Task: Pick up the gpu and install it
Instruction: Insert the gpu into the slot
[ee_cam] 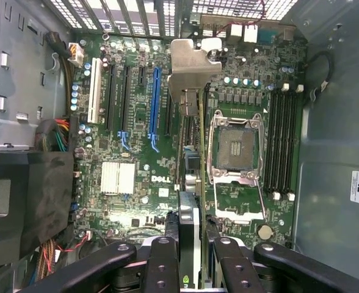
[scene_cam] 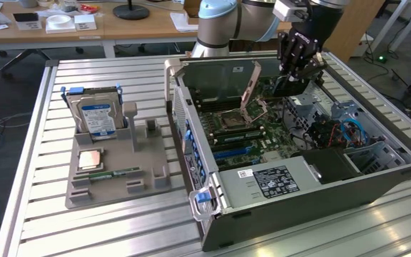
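My gripper (scene_cam: 297, 72) hangs inside the open computer case (scene_cam: 263, 198), over the far part of the motherboard (scene_cam: 243, 124). It is shut on the gpu (ee_cam: 190, 140), a thin dark card that the wrist view shows edge-on between my black fingers (ee_cam: 164, 259). The card's silvery bracket (ee_cam: 193, 61) points toward the case's rear wall. The card is held above the board, between the blue expansion slot (ee_cam: 154, 104) and the CPU socket (ee_cam: 234, 146), not touching either. In the exterior view the gpu (scene_cam: 290, 85) appears as a dark piece under the fingers.
On the exterior view's left, a grey fixture tray (scene_cam: 113, 184) holds a hard drive (scene_cam: 97, 115), a RAM stick (scene_cam: 113, 174) and a CPU (scene_cam: 91, 159). Inside the case are a power supply (scene_cam: 277, 179), cable bundles (ee_cam: 57, 134) and the raised socket lever (scene_cam: 252, 88).
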`<state>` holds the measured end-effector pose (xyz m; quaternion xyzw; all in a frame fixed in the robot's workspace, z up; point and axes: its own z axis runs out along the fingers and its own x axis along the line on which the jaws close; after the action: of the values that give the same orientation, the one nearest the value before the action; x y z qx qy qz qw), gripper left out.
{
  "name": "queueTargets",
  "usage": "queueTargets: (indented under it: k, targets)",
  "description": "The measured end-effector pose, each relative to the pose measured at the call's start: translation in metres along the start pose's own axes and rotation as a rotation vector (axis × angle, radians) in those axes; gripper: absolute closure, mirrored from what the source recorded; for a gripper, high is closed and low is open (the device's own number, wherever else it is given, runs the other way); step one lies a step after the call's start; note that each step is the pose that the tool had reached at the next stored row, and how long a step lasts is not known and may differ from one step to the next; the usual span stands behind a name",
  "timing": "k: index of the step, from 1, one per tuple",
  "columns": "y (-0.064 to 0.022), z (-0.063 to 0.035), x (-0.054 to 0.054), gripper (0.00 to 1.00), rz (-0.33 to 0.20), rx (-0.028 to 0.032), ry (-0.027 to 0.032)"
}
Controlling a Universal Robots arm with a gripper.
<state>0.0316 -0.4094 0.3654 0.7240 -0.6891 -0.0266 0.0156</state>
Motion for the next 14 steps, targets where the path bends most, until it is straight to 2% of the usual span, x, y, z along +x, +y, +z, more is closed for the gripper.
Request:
queueTargets:
  k: [14]
  targets:
    - [0.0000,0.0014,0.0001,0.74,0.000,-0.0001,0.0004]
